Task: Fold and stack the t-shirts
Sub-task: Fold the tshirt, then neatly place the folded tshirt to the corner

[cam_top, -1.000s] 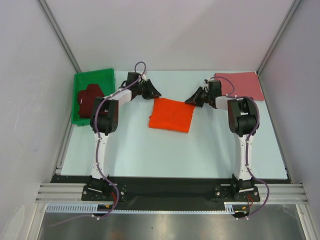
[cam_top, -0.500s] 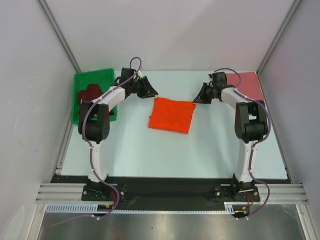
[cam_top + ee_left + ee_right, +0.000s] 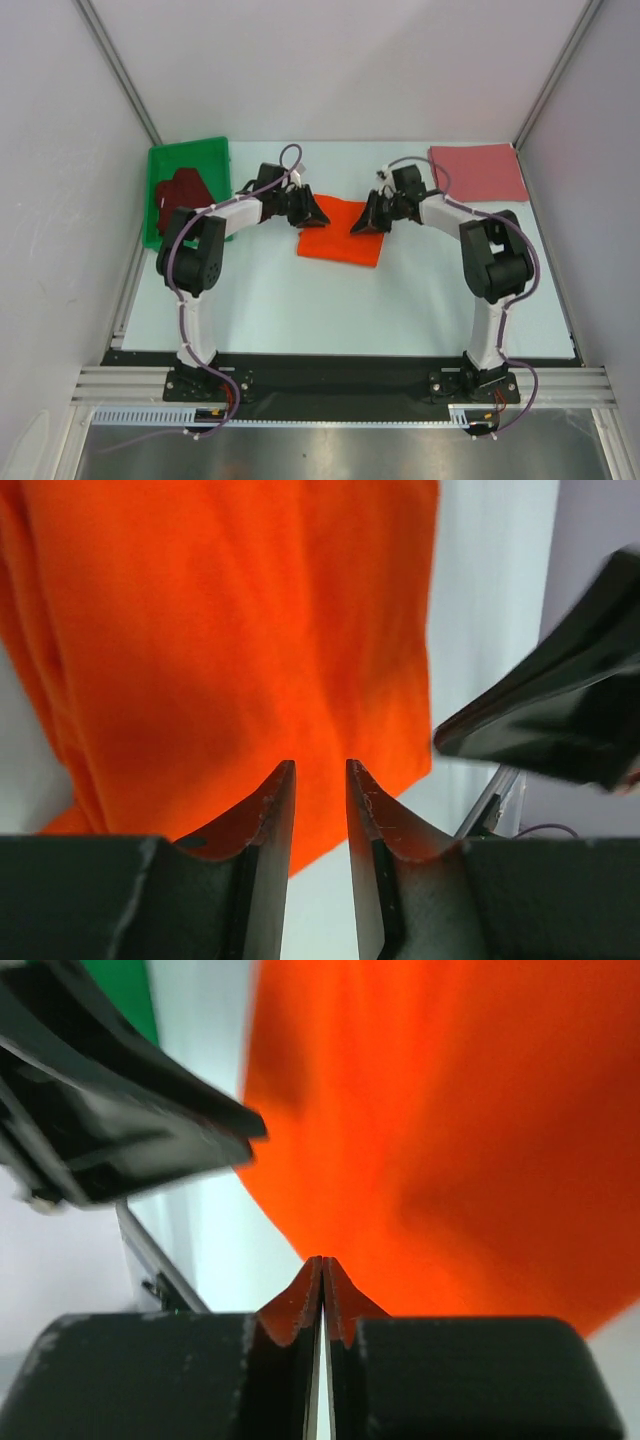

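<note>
The bright orange t-shirt (image 3: 340, 238) lies folded flat on the table's middle. My left gripper (image 3: 312, 212) hovers over its middle, left of centre, jaws open by a narrow gap with nothing between them (image 3: 320, 770); orange cloth (image 3: 230, 630) and table show through the gap. My right gripper (image 3: 362, 222) is over its middle, right of centre, its jaws shut (image 3: 322, 1260) above the orange cloth (image 3: 470, 1130), no fabric visible between them. The dusty pink t-shirt (image 3: 478, 170) lies folded at the back right. The dark maroon t-shirt (image 3: 180, 196) is bunched in the bin.
A green plastic bin (image 3: 190, 158) stands at the back left corner. The two grippers face each other closely; the right one (image 3: 560, 720) shows in the left wrist view and the left one (image 3: 110, 1130) in the right wrist view. Walls enclose the table.
Both grippers have swung inward and toward the near side, from the orange t-shirt's two far corners to over its middle. The shirts have not moved.
</note>
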Controlling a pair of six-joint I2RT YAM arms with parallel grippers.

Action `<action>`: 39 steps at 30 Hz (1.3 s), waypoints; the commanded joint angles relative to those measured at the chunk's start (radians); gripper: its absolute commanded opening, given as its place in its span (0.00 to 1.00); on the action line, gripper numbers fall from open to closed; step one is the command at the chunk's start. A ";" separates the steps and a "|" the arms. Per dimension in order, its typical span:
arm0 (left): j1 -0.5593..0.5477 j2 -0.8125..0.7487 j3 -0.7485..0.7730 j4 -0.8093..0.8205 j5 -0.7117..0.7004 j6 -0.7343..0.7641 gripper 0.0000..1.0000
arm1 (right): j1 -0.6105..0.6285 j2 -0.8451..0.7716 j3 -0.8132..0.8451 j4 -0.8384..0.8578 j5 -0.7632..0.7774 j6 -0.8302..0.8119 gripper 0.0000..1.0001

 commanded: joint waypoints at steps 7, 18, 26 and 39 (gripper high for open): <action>0.027 0.051 -0.077 0.095 0.038 -0.024 0.30 | -0.050 0.098 -0.312 0.373 -0.237 0.172 0.00; 0.062 0.050 -0.102 -0.008 -0.036 0.062 0.28 | -0.127 -0.058 -0.446 0.185 -0.169 0.071 0.02; 0.061 -0.097 -0.050 -0.198 -0.126 0.154 0.41 | -0.223 -0.186 -0.322 -0.055 -0.100 -0.019 0.49; 0.056 -0.237 -0.113 -0.293 -0.145 0.190 0.43 | -0.216 0.044 -0.231 0.091 -0.090 -0.015 0.81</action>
